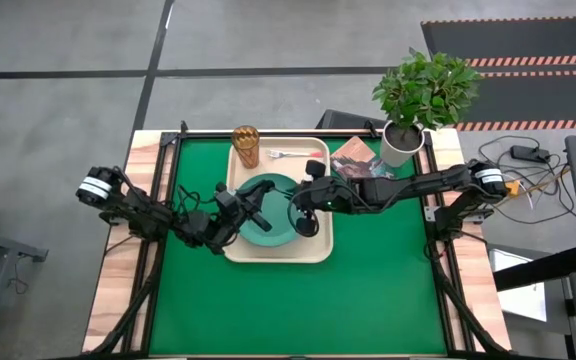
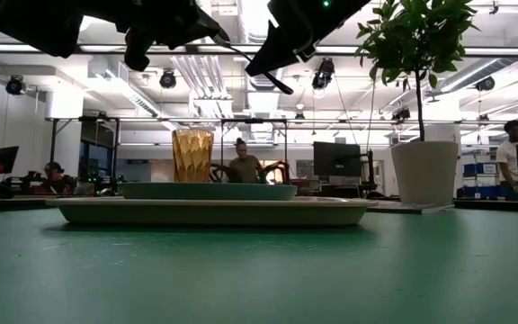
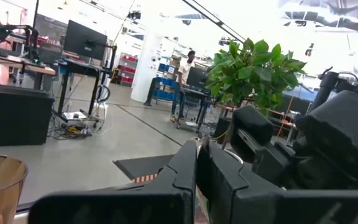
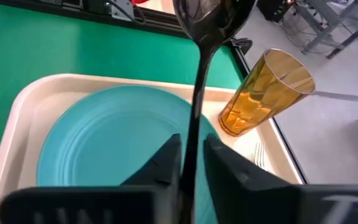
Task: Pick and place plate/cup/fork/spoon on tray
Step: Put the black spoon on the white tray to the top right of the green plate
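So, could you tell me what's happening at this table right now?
The robot is loading a tray. The plate, the cup and the fork already sit on the tray. The right tool is shut on the spoon, holding it up above the plate. The left tool hangs over the plate's left side, holding nothing that shows; only the spoon is left to set down.

fork [image 4: 258, 154]: mostly hidden behind jaws | spoon [image 4: 205, 37]: bowl tip cropped
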Motion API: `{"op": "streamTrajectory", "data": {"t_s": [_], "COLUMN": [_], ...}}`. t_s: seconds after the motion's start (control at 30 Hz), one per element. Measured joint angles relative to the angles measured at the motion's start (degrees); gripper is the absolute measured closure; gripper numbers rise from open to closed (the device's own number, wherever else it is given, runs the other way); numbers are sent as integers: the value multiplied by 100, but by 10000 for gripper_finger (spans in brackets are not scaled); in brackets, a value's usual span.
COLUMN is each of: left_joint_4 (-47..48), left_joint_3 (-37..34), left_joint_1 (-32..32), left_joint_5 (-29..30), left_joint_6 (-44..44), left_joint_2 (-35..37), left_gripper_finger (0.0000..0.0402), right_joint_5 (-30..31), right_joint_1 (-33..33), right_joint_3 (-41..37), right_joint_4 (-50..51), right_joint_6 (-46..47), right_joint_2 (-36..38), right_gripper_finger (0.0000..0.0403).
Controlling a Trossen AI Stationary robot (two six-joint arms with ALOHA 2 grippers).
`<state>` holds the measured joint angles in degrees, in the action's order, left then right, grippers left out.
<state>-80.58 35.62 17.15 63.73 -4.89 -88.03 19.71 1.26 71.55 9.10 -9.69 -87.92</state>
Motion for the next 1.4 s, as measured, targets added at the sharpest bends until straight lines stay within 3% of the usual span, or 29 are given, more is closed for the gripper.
{"op": "streamTrajectory", "data": {"t_s": [0.1, 0.3, 0.73, 1.1, 1.4], "left_joint_4": [7, 59, 62, 47, 58], "left_joint_3": [-12, -33, -45, -418, -426], "left_joint_1": [2, 9, 68, 541, 799], "left_joint_5": [-7, -40, -55, -23, -20], "left_joint_6": [-49, -44, -437, -1262, -2773], "left_joint_2": [0, 0, 44, 738, 1308], "left_gripper_finger": [402, 395, 280, 244, 244], "right_joint_5": [-21, -23, -173, -695, -830], "right_joint_1": [0, -6, -73, -609, -1014], "right_joint_3": [0, 33, 78, 872, 2021], "right_joint_4": [13, 173, 607, 2199, 3203], "right_joint_6": [-52, 1, -34, 295, 112], "right_joint_2": [0, 9, 50, 66, -352], "right_gripper_finger": [386, 390, 391, 392, 392]}}
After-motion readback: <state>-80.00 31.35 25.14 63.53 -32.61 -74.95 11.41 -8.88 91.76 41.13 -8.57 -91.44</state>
